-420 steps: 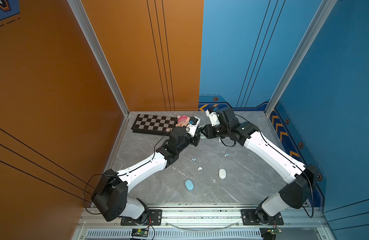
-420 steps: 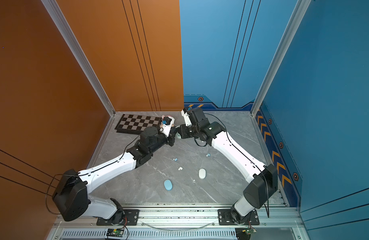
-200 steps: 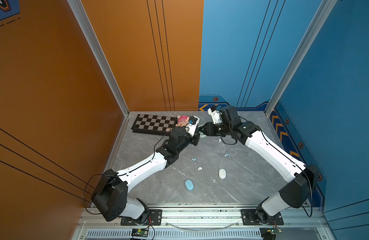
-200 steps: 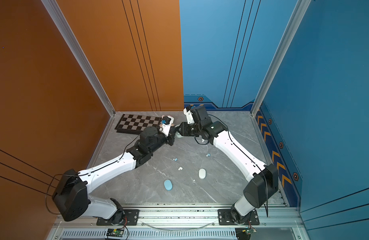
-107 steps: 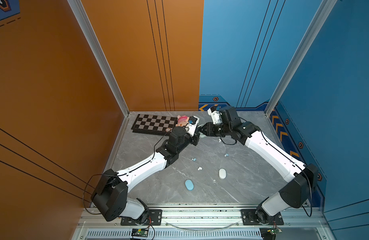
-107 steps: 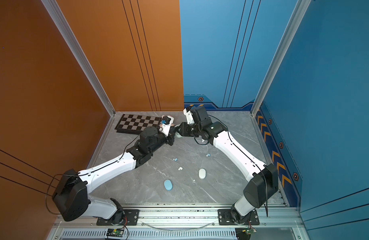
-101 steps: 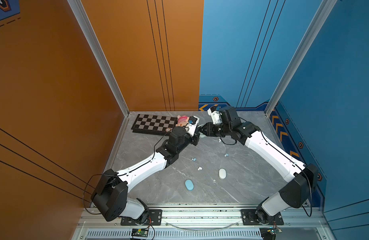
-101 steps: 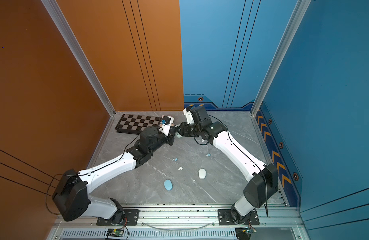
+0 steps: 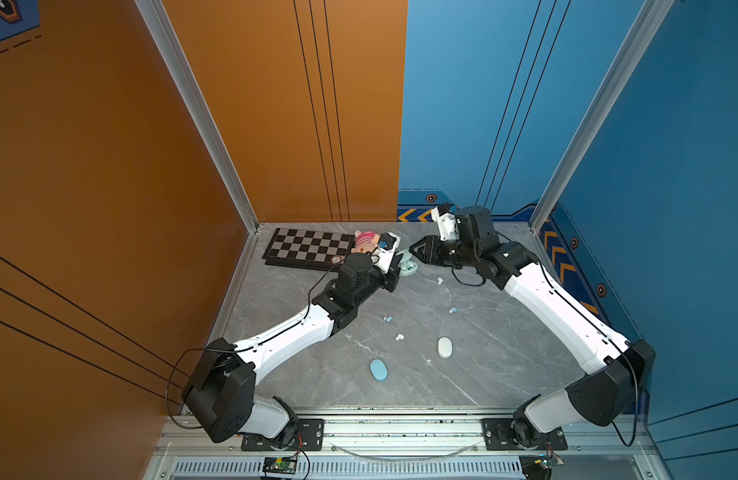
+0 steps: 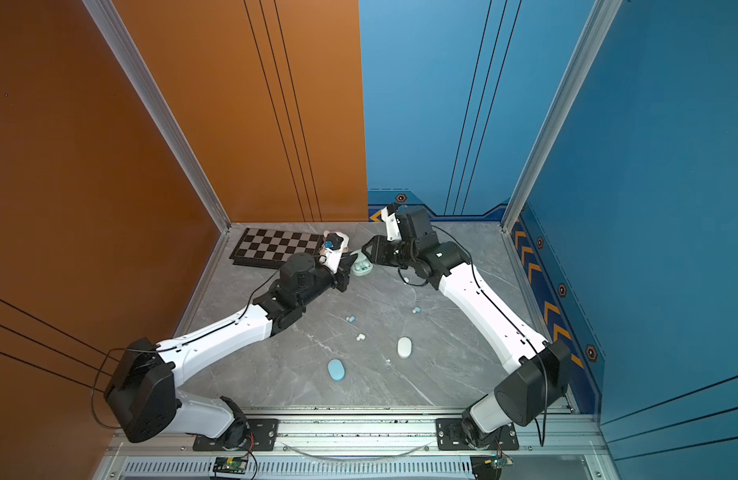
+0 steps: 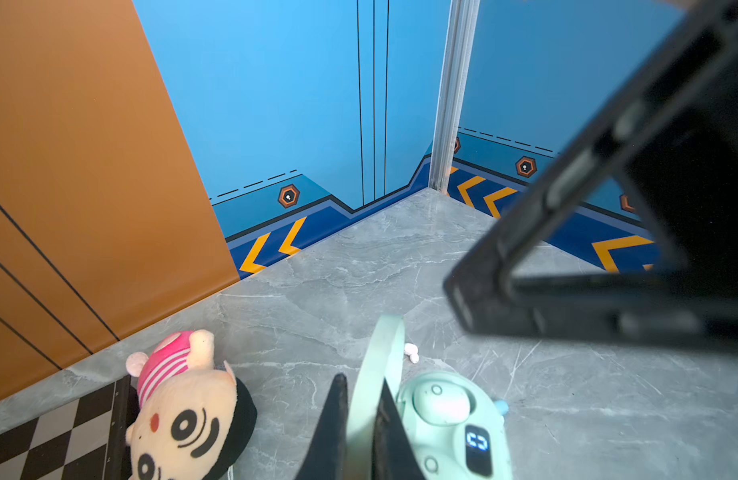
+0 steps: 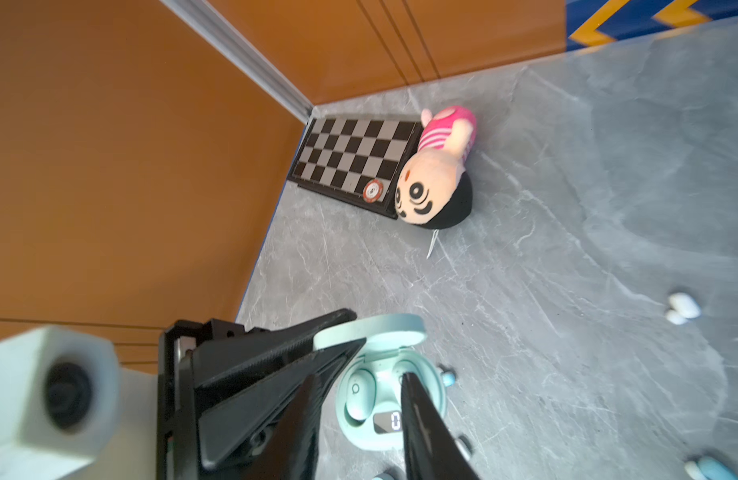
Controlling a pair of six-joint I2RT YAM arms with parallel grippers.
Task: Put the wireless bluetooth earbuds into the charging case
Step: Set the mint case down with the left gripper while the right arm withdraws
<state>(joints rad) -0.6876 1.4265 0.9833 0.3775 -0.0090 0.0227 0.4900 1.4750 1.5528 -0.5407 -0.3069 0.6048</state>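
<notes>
Marble table (image 9: 504, 374), three cases (image 9: 378, 369) (image 9: 444, 347) (image 9: 409, 269), two claws (image 9: 397, 268) (image 9: 415, 250)

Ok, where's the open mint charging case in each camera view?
In a top view: mint charging case sits far mid-table, where both arms meet.
In a top view: the case is in the same spot.
Left wrist: case close up, its lid pinched by the left claw.
Right wrist: case framed by the right claw.
Shared landmark: the chessboard.
</notes>
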